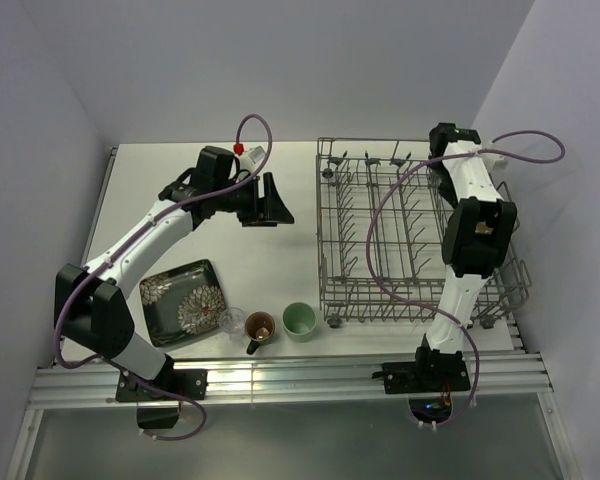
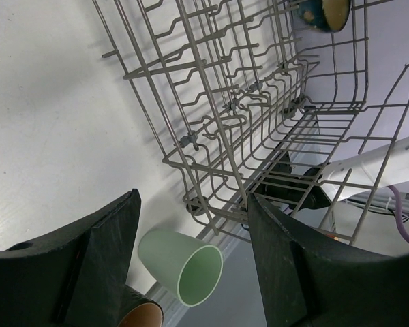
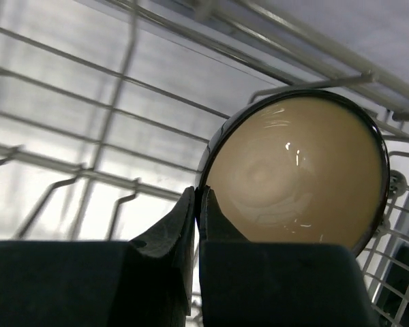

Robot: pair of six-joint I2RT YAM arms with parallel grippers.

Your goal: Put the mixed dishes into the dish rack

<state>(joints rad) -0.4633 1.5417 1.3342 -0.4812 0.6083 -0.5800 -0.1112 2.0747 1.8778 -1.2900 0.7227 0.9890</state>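
In dish rack (image 1: 323, 230), bowl (image 3: 293, 170) in right fingers (image 3: 165, 235)

No legible text, brand, number or sign was recorded in any of the three views. A small tan patch (image 1: 479, 229) sat on the right arm's black housing, above the dish rack (image 1: 323, 240). It was too small to read. The square black floral plate (image 1: 183, 301), left of the rack, carried only a flower pattern.
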